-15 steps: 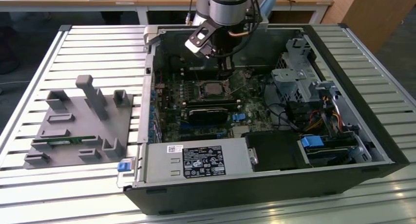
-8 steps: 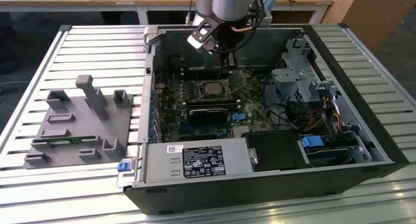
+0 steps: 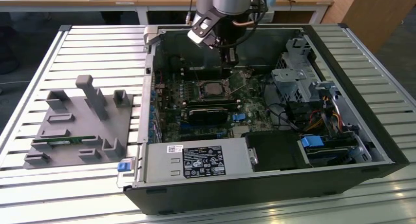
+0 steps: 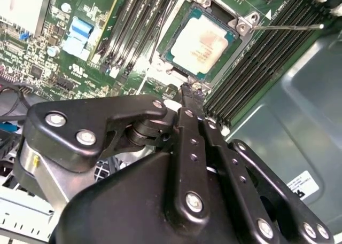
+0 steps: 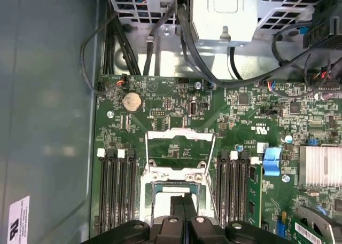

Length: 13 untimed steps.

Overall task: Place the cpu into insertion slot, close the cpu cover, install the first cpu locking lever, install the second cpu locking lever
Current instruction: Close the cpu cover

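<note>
Gripper (image 4: 189,94) closed; second wrist view shows seated cpu (image 4: 200,44), first wrist view raised cover (image 5: 180,132).

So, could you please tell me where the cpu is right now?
The cpu sits in the insertion slot, between the two banks of long memory slots, just ahead of the gripper in the second wrist view.

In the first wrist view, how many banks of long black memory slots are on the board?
2: one bank beside the cpu, the other bank on its opposite side. The tool covers their near ends, so more could be hidden.
</note>
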Tool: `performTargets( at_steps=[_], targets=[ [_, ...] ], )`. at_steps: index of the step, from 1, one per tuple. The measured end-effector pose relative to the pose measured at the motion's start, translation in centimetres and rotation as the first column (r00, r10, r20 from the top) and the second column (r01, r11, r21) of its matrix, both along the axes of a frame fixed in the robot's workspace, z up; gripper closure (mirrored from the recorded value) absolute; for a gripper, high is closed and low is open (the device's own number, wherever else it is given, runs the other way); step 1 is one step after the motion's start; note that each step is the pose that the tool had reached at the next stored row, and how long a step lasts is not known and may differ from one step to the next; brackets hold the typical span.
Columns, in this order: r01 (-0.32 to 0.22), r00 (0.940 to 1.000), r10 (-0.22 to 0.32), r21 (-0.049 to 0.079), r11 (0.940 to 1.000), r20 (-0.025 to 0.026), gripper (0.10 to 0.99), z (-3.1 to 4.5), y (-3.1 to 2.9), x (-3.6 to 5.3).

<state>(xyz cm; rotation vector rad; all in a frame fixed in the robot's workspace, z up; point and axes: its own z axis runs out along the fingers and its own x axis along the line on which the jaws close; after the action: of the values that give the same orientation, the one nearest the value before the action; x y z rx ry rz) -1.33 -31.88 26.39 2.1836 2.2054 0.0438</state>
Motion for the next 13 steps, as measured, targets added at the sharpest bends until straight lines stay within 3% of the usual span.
performTargets(
  at_steps=[13],
  targets=[
    [0.0, 1.0, 0.0, 0.0, 1.0, -0.0002, 0.98, 0.03, 0.0, 1.0]
  ],
)
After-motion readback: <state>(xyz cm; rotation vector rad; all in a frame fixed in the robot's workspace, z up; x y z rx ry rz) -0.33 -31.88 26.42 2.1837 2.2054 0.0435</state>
